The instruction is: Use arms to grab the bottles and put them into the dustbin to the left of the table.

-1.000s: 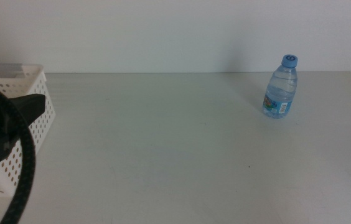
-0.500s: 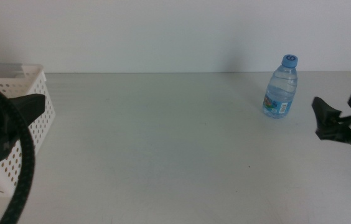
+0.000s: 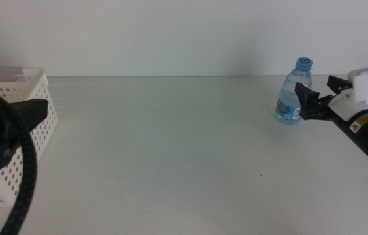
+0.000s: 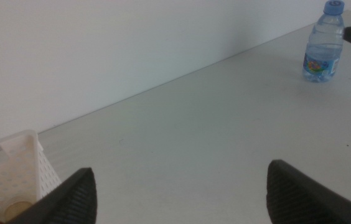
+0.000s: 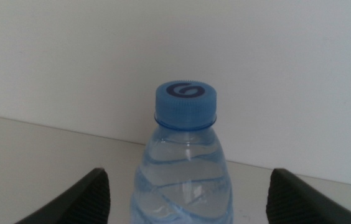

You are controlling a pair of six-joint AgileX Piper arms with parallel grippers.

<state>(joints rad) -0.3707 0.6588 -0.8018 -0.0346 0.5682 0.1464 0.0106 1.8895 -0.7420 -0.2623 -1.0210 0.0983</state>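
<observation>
A small clear water bottle with a blue cap stands upright at the table's far right; it also shows as the bottle in the left wrist view and the bottle close up in the right wrist view. My right gripper is open just right of it, jaws lined up with the bottle's body but not yet around it. My left gripper is open and empty, waiting over the white perforated dustbin at the left edge.
A thick black cable hangs in front of the dustbin at the lower left. Something round and yellowish lies inside the dustbin. A white wall runs behind the table's back edge.
My right arm has come in from the right edge and moved left and back, its open jaws now nearing the water bottle. The left arm has stayed still.
</observation>
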